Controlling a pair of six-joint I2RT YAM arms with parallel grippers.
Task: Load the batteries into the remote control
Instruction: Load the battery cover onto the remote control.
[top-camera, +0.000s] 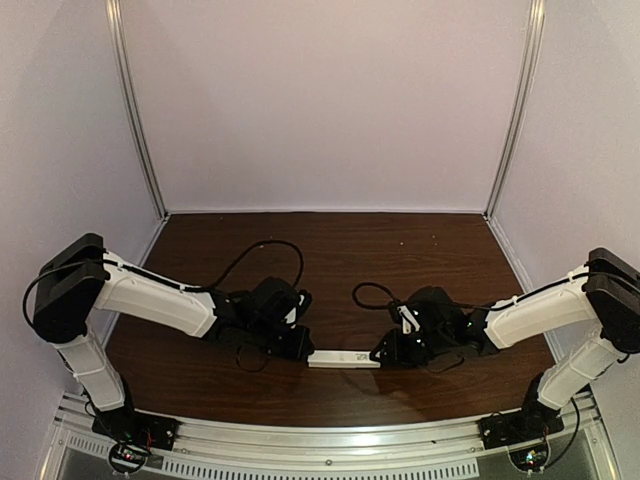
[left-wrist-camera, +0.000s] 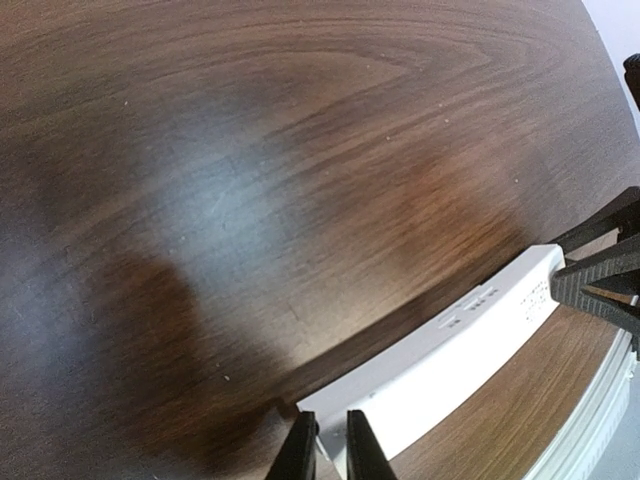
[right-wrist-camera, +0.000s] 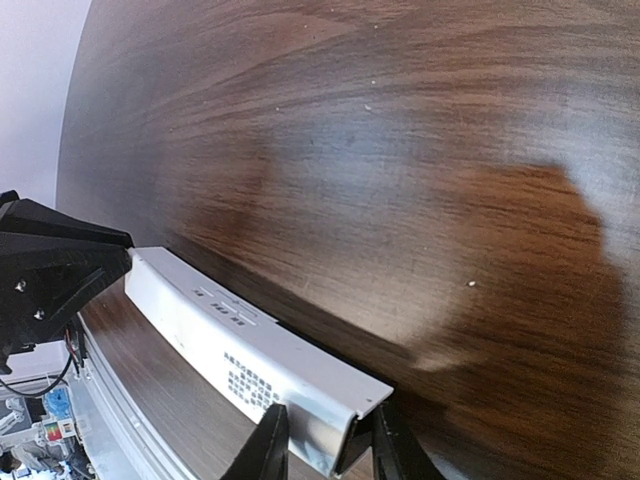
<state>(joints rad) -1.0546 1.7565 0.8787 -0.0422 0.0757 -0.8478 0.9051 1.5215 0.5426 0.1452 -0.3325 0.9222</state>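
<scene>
Looking down from the top camera, the slim white plastic rectangular remote control (top-camera: 345, 357) lies flat on the dark brown wooden table (top-camera: 330, 250) toward 6 o'clock, its length running 9 to 3. The left gripper (top-camera: 300, 345) meets its 9 o'clock end, the right gripper (top-camera: 385, 352) its 3 o'clock end. No batteries show in any view.

Left wrist view: black fingers (left-wrist-camera: 300, 452) are closed to a narrow gap on the bar's end.

Right wrist view: fingers (right-wrist-camera: 265, 445) bracket the opposite end, touching both long sides. Whether the battery recess is open cannot be told.

Judgement: a light, rigid, smooth-shelled body, apt to slide or pivot. Grip across the narrow width at the ends, keeping the middle free.
</scene>
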